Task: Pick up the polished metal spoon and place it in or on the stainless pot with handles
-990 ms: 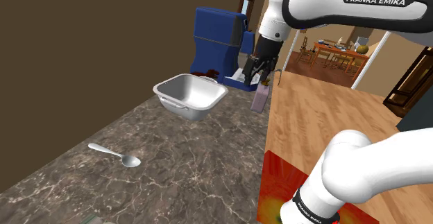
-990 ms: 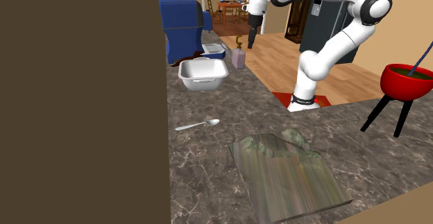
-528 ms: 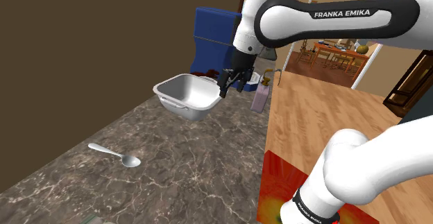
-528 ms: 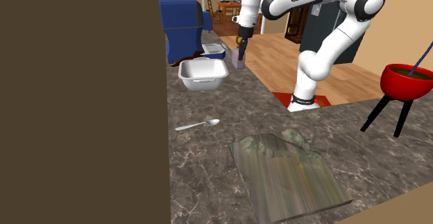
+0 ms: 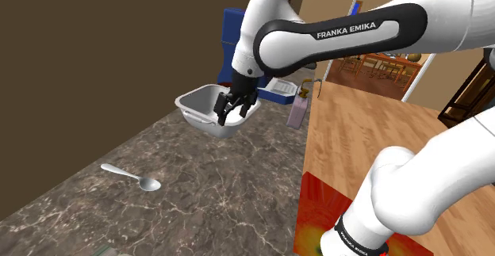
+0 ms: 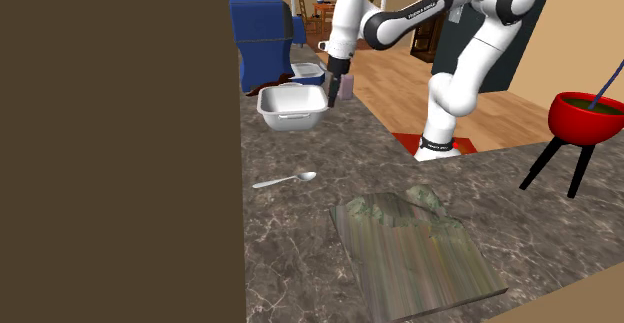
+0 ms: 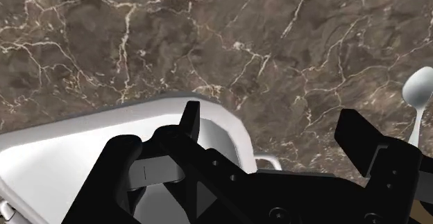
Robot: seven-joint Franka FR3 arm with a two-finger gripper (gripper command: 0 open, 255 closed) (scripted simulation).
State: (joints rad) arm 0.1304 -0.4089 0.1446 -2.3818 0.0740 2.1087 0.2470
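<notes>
The metal spoon (image 5: 131,177) lies flat on the dark marble counter (image 5: 222,183), its bowl toward the shoulder view's right; it is also the spoon (image 6: 285,180) and its bowl shows as the spoon (image 7: 420,91). The silvery square pot with handles (image 5: 208,104) stands farther back, seen too as the pot (image 6: 292,106) and the pot (image 7: 55,160). My gripper (image 5: 230,113) hangs over the pot's near rim, open and empty. It shows as the gripper (image 6: 333,96) and the gripper (image 7: 274,129), with the fingers (image 7: 191,122) well apart. The spoon lies a good way from it.
A blue appliance (image 5: 242,36) stands behind the pot, with a white and blue tray (image 5: 282,88) and a small pinkish bottle (image 5: 297,112) beside it. A greenish board (image 6: 415,246) lies at the counter's near end. A brown wall (image 6: 120,141) borders the counter. A red planter (image 6: 590,116) stands off the counter.
The arm swung from beside the pinkish bottle toward the shoulder view's left and lowered over the pot's rim. The fingers stay open. Spoon and pot have not moved.
</notes>
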